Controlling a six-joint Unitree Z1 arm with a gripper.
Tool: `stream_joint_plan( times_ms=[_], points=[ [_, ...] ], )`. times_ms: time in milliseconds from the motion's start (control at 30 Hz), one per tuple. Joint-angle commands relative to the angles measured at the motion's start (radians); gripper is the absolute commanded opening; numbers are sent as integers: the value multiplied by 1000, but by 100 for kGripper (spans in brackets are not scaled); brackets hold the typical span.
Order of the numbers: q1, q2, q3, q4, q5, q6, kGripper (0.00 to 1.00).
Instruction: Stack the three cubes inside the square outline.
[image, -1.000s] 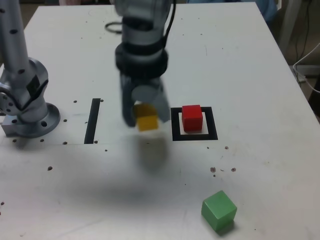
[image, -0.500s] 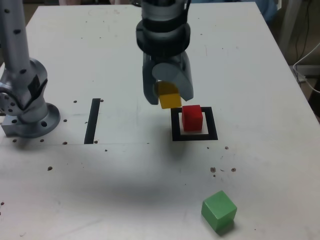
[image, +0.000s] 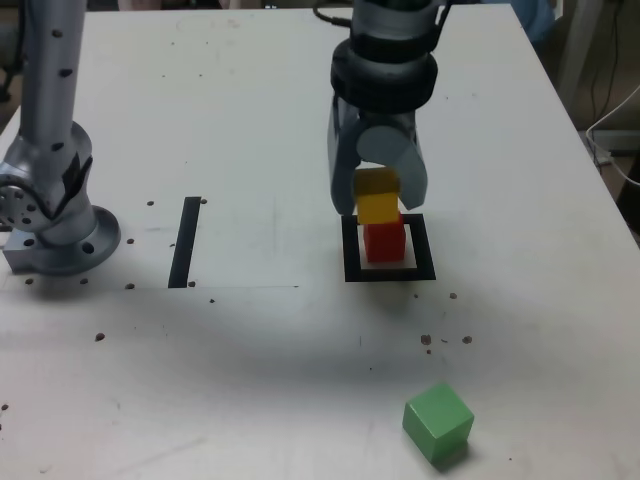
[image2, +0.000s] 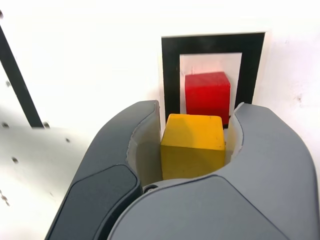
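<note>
Where it hung beside outline, hand (image: 377, 200) (clamped on yellow cube (image: 378, 207)) now over red cube (image: 383, 241).

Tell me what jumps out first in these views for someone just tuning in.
The gripper stands out first, shut on the yellow cube and holding it right above the red cube, which sits inside the square outline; whether the two cubes touch cannot be told. The wrist view shows the yellow cube clamped between both jaws. The green cube lies alone near the table's front edge, toward the exterior view's right.
</note>
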Motion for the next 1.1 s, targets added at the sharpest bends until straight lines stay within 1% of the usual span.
stream_joint_plan(
  times_ms=[0,167,433,633,900,1067],
  points=[
    [2,12,-14,2,-9,-15,21],
    [10,33,-30,-3,-18,-40,21],
    [31,44,-27,-12,3,-43,21],
    [40,48,-18,-11,8,-35,21],
    [43,49,11,-14,-10,-32,22],
    [43,55,14,-23,-13,-32,25]
  ],
)
